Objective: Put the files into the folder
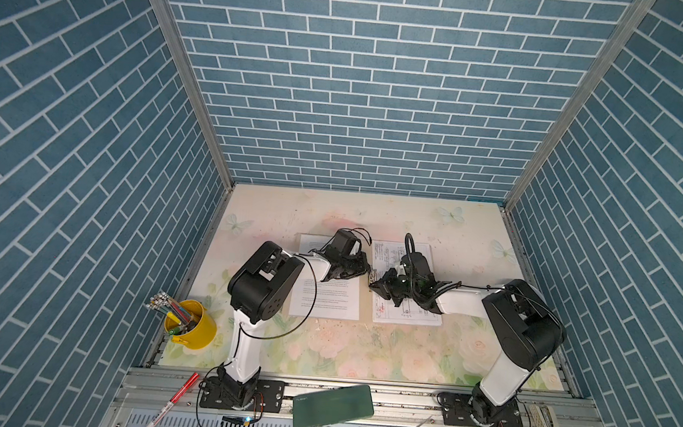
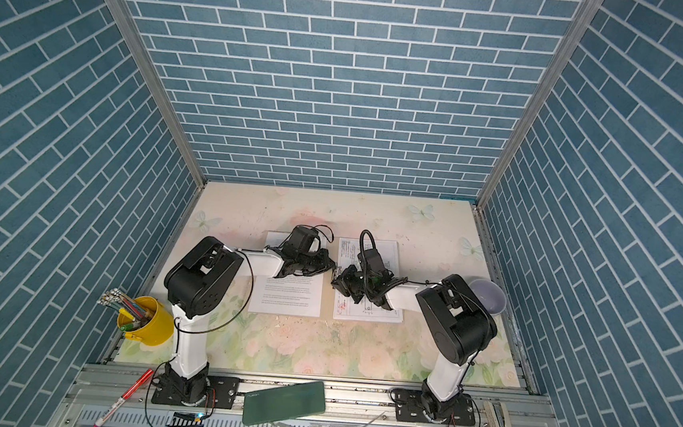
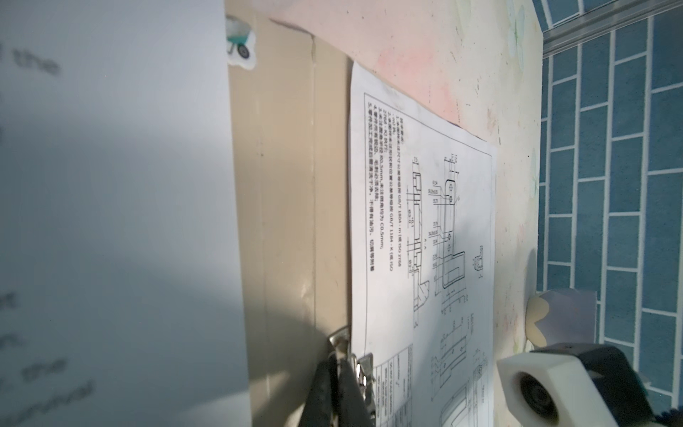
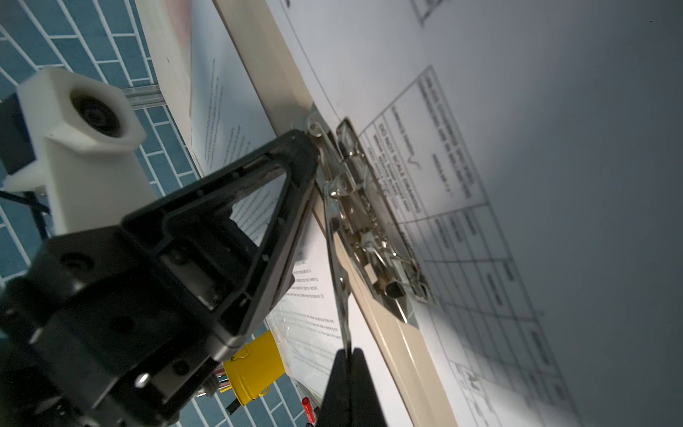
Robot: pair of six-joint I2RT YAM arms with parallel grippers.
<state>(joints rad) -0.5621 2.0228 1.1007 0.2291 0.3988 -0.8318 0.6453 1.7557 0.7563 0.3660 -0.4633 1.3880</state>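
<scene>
Two sheets, text file (image 1: 324, 301) and diagram file (image 1: 406, 316), lie on the open folder (image 3: 288, 185) on the tabletop (image 1: 341, 348), flanking its spine clip (image 4: 369, 229); right jaws closed on the clip lever (image 4: 338, 281), left jaws closed at the clip end; likely risk: lever slips the thin pinch, snaps back, skews paper

Both top views are bright, evenly lit from overhead; the arms (image 1: 266, 275) cast soft shadows on the desk (image 1: 362, 349), and the wide lens bends the brick walls (image 1: 68, 118) toward the edges. In the left wrist view the near text sheet (image 3: 111, 185) is blurred under a broad grey shadow, while the diagram sheet (image 3: 425, 222) is sharp. In the right wrist view the metal clip (image 4: 364, 222) glints; the diagram sheet beside it fades into dim blur.
</scene>
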